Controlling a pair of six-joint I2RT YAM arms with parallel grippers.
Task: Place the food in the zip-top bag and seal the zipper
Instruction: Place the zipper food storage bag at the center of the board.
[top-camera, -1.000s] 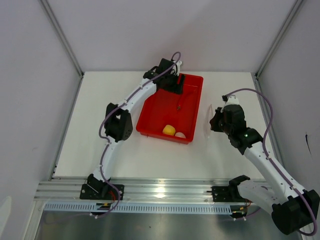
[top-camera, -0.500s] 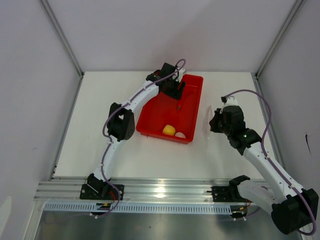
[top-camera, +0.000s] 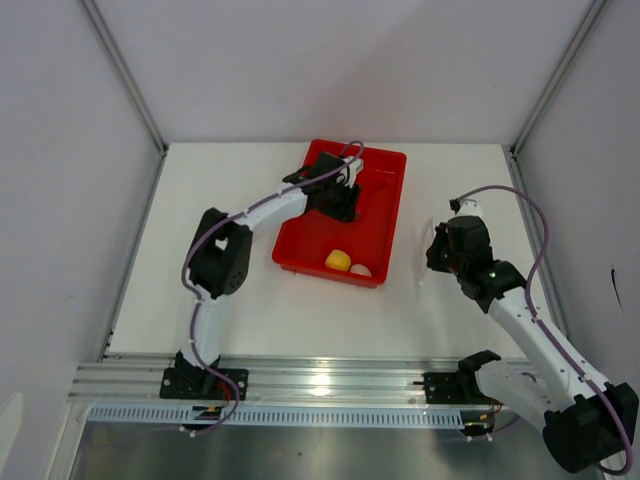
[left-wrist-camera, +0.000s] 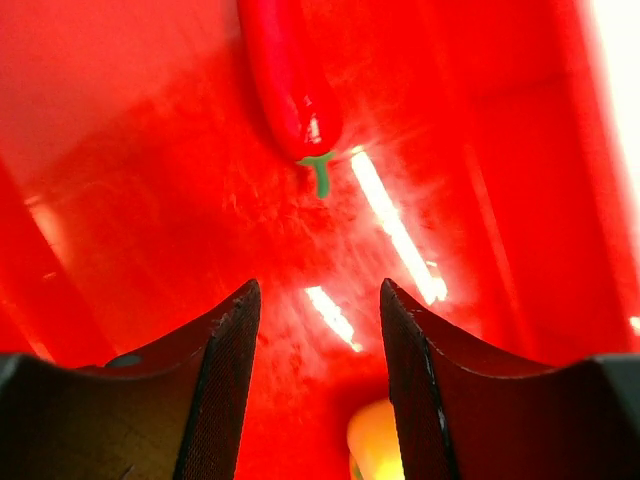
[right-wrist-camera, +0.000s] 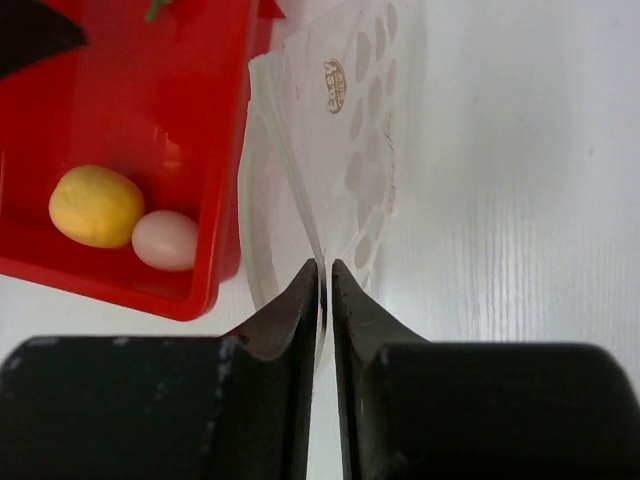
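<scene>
chili first — bag held ready
left gripper (left-wrist-camera: 318, 292) half-open, aimed at chili (left-wrist-camera: 290, 85); right gripper (right-wrist-camera: 325, 272) pinches bag (right-wrist-camera: 340, 130) edge for loading.

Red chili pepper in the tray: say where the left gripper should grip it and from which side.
Grip the chili pepper across its red body, coming down from above. It lies flat on the red tray floor, long and slim, so the open left gripper could straddle its narrow width; the green stem looks too thin to hold.
</scene>
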